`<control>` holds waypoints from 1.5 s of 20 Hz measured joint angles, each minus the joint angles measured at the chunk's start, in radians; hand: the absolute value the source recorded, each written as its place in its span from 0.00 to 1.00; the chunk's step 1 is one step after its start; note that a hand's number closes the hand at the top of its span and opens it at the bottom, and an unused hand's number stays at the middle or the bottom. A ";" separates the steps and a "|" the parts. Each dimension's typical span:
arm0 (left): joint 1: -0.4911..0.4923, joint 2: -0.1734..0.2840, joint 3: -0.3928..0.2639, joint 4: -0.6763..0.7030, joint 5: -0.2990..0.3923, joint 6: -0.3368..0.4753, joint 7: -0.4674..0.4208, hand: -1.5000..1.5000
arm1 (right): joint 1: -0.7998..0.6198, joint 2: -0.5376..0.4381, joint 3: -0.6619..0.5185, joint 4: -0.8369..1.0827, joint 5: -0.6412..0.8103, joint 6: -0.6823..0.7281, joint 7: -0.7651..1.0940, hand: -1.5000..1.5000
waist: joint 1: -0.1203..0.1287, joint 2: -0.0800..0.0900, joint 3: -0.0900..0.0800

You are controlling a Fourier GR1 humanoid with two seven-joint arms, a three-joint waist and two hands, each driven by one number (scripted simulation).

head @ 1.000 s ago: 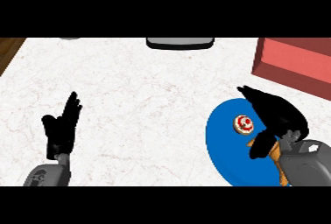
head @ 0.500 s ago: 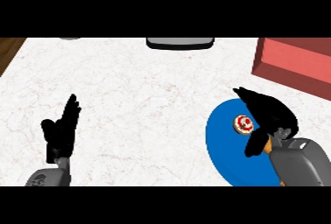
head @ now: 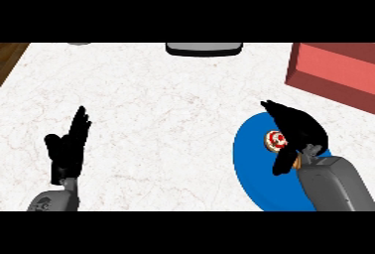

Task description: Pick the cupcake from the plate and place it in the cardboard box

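Head view, steeply down on a pale marbled counter [head: 168, 119]. Blue plate [head: 253, 168] sits at the right, its lower rim running to the view's bottom edge and its right side covered by the right forearm. Cupcake [head: 275, 139] rests on the plate's upper part, red-and-white top showing, well inside the rim. Right hand [head: 296, 130] is over the plate, fingers spread and stretched up past the cupcake, thumb hanging down below it; the hand lies just beside the cupcake on its right, fingers apart and not closed round it; contact cannot be told. Cardboard box [head: 333, 74], reddish, fills the upper right corner, cut by the right edge, its near wall well apart from the plate with a strip of bare counter between. Left hand [head: 68, 149] rests at the lower left, fingers straight and upright, holding nothing. A grey object [head: 204, 48] lies at the far edge, partly cut off. Dark wood shows at the counter's upper left corner. A wide stretch of counter lies between the two hands.
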 measured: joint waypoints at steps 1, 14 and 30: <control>-0.004 -0.004 0.000 0.005 -0.004 0.000 -0.004 0.50 | 0.001 0.001 -0.001 0.009 0.010 -0.005 -0.013 1.00 | 0.000 0.000 0.000; -0.008 -0.004 0.019 0.013 -0.012 -0.015 -0.004 0.50 | -0.030 -0.018 -0.014 0.075 0.096 -0.142 -0.236 1.00 | 0.000 0.000 0.000; 0.014 -0.006 0.027 -0.025 -0.022 -0.021 0.016 0.50 | 0.264 -0.182 -0.157 -0.326 0.037 -0.127 -0.424 1.00 | -0.009 -0.002 -0.001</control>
